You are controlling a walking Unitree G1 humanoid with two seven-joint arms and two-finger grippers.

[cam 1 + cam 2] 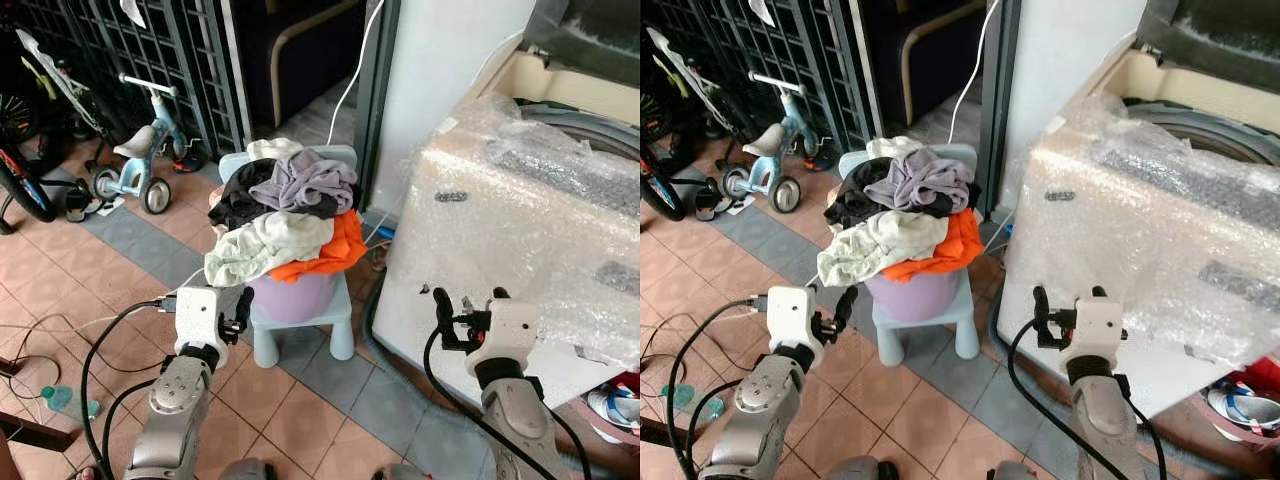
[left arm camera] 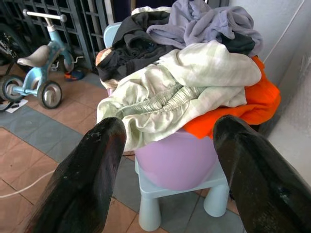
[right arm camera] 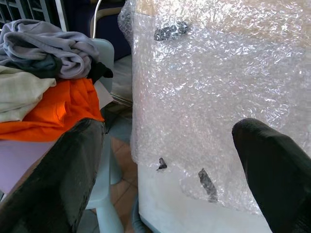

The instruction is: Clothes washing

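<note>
Left gripper (image 1: 241, 312) hovers low at the near left with its two black fingers spread apart and nothing between them — it points toward the lilac basket (image 1: 292, 294) just beyond it. Farther left, by the dark metal grille (image 1: 130, 50), stands a pale blue tricycle (image 1: 135, 150). On the tiled floor (image 1: 120, 260) a small blue stool (image 1: 300, 325) carries the basket, which is heaped above its rim with laundry: a pale green garment (image 2: 184, 80) draped over the near side, an orange garment (image 1: 335, 250) on the right side, black cloth (image 1: 240, 195) and grey cloth (image 1: 315, 180) on top. Right of the stool is the washing machine (image 1: 520, 210), wrapped in bubble wrap, its lid raised at the far right. Right gripper (image 1: 470, 305) hangs before the machine's near front face, fingers parted and empty.
</note>
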